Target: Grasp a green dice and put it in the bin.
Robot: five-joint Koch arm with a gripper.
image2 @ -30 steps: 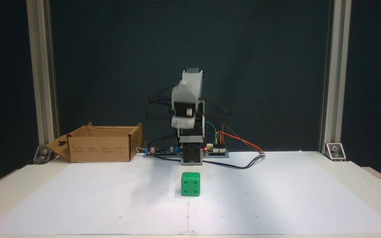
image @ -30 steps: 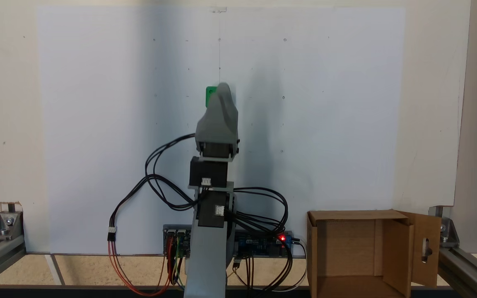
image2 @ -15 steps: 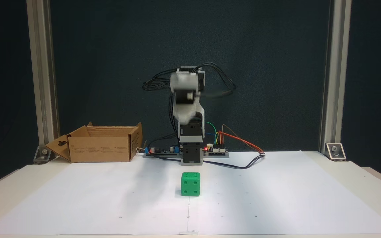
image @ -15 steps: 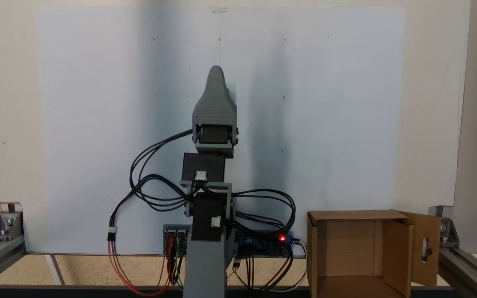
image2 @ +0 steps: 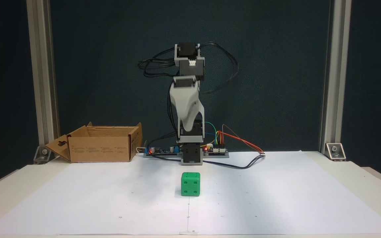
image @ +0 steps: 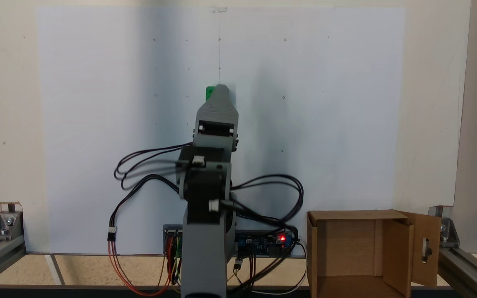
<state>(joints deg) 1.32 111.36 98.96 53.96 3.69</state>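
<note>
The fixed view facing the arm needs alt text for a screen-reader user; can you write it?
A green dice sits on white paper, untouched, with the grey arm's gripper pointing down, above and behind it. An open cardboard bin stands at the left.

There is one green dice (image2: 190,184), one bin (image2: 99,144), one arm (image2: 188,105) with one gripper (image2: 187,127), and one white paper sheet (image2: 260,195) on one table (image2: 375,181).

In a fixed view the dice (image2: 190,184) sits mid-frame on the paper (image2: 276,198), before the arm (image2: 188,105); the bin (image2: 101,144) stands at middle left.
</note>
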